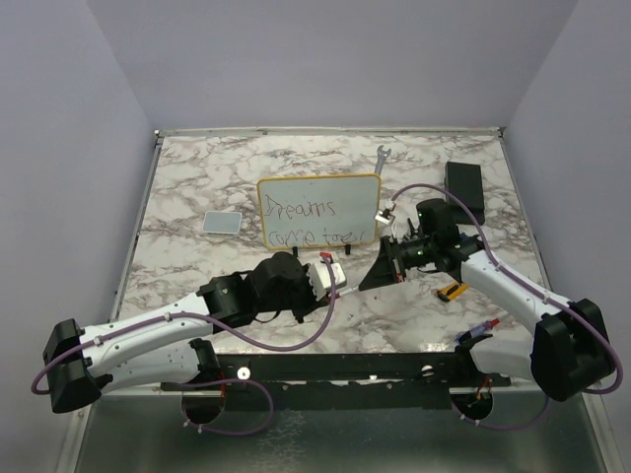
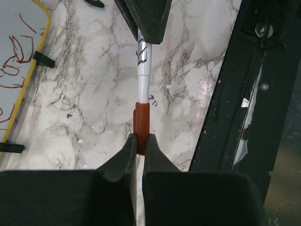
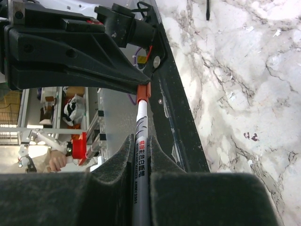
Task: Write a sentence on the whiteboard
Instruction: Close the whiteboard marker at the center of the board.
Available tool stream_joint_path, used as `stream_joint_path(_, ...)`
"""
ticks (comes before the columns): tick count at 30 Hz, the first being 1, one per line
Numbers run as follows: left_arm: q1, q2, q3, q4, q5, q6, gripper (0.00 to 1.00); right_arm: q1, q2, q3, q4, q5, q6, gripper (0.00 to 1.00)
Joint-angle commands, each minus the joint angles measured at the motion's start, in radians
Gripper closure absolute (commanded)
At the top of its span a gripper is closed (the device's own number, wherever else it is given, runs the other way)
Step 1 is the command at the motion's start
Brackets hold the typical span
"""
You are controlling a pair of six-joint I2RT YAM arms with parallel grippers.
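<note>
The whiteboard (image 1: 351, 191) stands on its small black feet around the middle of the marble worktop (image 1: 187, 172), a little toward the far side. Its yellow frame faces the arms. The sentence (image 1: 304, 210) covers it in two lines of thin dark handwriting, "Dreams" above and what looks like "come true" below.

Just near of the board, the two arms meet tip to tip over the worktop. The left pincer (image 2: 139, 141) is clamped tight on a red cap (image 2: 142, 117). This cap sits over the end of a white marker (image 2: 143, 75). The right pincer (image 3: 141, 143) is closed just as tightly around the marker's barrel, so the pen bridges the gap between them.

A small grey pad (image 1: 223, 223) lies left of the board, apart from it. A wrench (image 1: 383, 155) lies beyond the board's far right corner, and a black box (image 1: 464, 183) rests farther right.
</note>
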Motion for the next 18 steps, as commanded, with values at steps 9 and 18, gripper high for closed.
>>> stream_joint_path(9,-0.003,-0.028,0.000,0.077,0.072,0.000,1.00,0.044,0.006,-0.012,0.143,-0.090,0.096,0.99)
stream_joint_path(18,-0.003,-0.019,0.010,0.120,0.046,-0.027,1.00,0.113,0.036,-0.006,0.137,-0.027,0.086,0.99)
